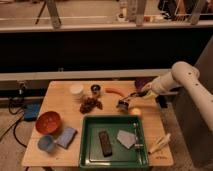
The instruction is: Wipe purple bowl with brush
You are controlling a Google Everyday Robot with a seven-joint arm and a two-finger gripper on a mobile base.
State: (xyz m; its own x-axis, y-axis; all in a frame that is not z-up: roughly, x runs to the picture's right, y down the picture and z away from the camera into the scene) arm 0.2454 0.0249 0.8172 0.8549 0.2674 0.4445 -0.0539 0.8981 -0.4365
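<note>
My gripper (138, 95) is over the table's right rear part, at the end of the white arm that comes in from the right. It is shut on the thin handle of the brush (123, 104). The brush's dark bristle head hangs low over the table, just beyond the green tray's far edge. A dark purplish shape (142, 82) shows right behind the gripper at the table's far right edge, largely hidden by the arm. It may be the purple bowl.
A green tray (89, 145) at the front holds a dark brown block (105, 143) and a grey piece (125, 138). An orange bowl (48, 121), a light-blue cup (46, 143) and a blue sponge (66, 136) sit at the left. A white cup (76, 90), a carrot (115, 91) and a cream object (160, 143) are also there.
</note>
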